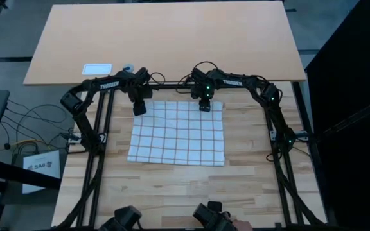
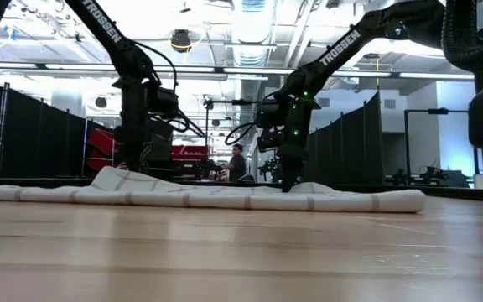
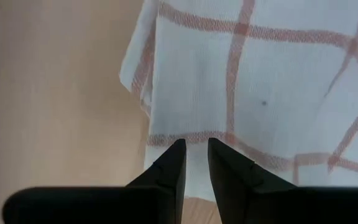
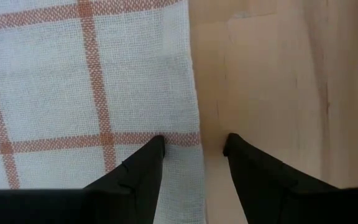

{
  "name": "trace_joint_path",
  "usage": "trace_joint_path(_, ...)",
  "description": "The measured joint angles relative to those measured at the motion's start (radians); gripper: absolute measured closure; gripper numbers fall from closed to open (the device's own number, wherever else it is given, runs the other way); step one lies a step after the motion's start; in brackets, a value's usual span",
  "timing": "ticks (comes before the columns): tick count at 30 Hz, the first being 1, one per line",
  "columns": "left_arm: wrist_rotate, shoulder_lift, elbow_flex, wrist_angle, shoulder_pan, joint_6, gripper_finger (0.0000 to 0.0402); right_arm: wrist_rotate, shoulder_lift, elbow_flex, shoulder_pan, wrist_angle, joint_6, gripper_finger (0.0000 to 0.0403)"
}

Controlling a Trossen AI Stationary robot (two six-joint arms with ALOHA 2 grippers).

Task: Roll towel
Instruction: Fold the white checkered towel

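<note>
While handling the towel [image 1: 178, 133], expect light, limp, thin cloth: no stiffness to hold a shape, likely to sag, crease or drag on the wood rather than slide as one piece. Not fragile.

Spread nearly flat across the middle of the bench [image 1: 172, 186], between the two arms. Near edge lying free and untouched. Best taken by the corners or the hem, both sides level, so as to keep any roll straight; a pinch at one corner alone judged likely to skew it.

At the far left corner: left hand [image 1: 139, 109] closed almost fully, tips slightly apart above the cloth, corner raised a little off the wood in the low view. At the far right corner: right hand [image 1: 205, 106] open, tips down at the hem, one finger [image 4: 143, 163] over cloth, the other over bare wood; nothing gripped.

Hard to make out: whether the right tips touch the bench. Underside of the towel hidden.

Farther off: small white card [image 1: 97, 68] beyond the left arm, well apart from the towel. Person [image 2: 237, 161] in the room behind, small and indistinct.
</note>
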Motion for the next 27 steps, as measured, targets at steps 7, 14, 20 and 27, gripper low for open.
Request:
trace_joint_path(7,0.000,0.031,0.000,0.038,0.001,0.000,0.0350,0.000,0.000,-0.001,0.000,0.002,0.000,0.0237)
trace_joint_path(14,0.001,0.097,0.017,0.010,0.000,-0.007,0.0361,-0.001,0.000,-0.002,0.000,0.002,0.002,0.0237)
trace_joint_path(20,0.006,0.074,0.079,-0.025,0.003,-0.007,0.0400,-0.001,0.000,-0.002,0.000,0.003,0.002,0.0237)
trace_joint_path(27,-0.032,0.073,0.163,0.024,0.006,0.015,0.0401,-0.003,0.000,-0.002,0.004,0.001,-0.024,0.0237)
